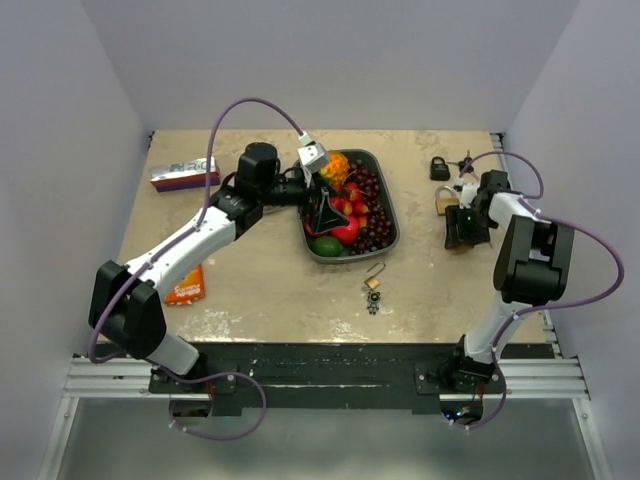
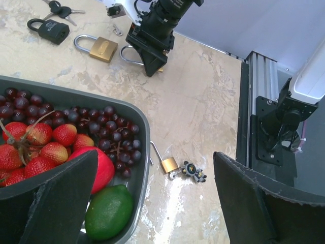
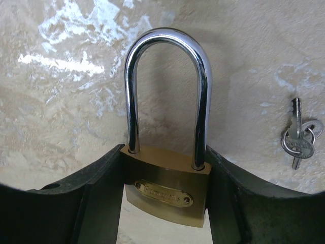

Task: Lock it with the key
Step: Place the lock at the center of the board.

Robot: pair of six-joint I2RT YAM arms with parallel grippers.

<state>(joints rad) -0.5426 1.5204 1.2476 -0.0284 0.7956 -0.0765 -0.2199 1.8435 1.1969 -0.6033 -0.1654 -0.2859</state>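
Note:
A small brass padlock (image 1: 373,281) with its shackle swung open lies on the table in front of the tray, with a key and a dark fob (image 1: 373,302) at its base. It also shows in the left wrist view (image 2: 169,164). My left gripper (image 1: 325,215) hangs open and empty over the fruit tray, its fingers (image 2: 61,203) wide apart. My right gripper (image 3: 165,201) is shut on the body of a larger brass padlock (image 3: 165,188) with its long shackle closed, at the table's right side.
A grey tray (image 1: 392,225) holds grapes, strawberries and a lime (image 2: 108,212). Another brass padlock (image 2: 101,48), a black padlock (image 1: 440,168) and loose keys (image 3: 299,140) lie near my right gripper (image 1: 454,216). A box (image 1: 185,173) and an orange packet (image 1: 185,287) lie left.

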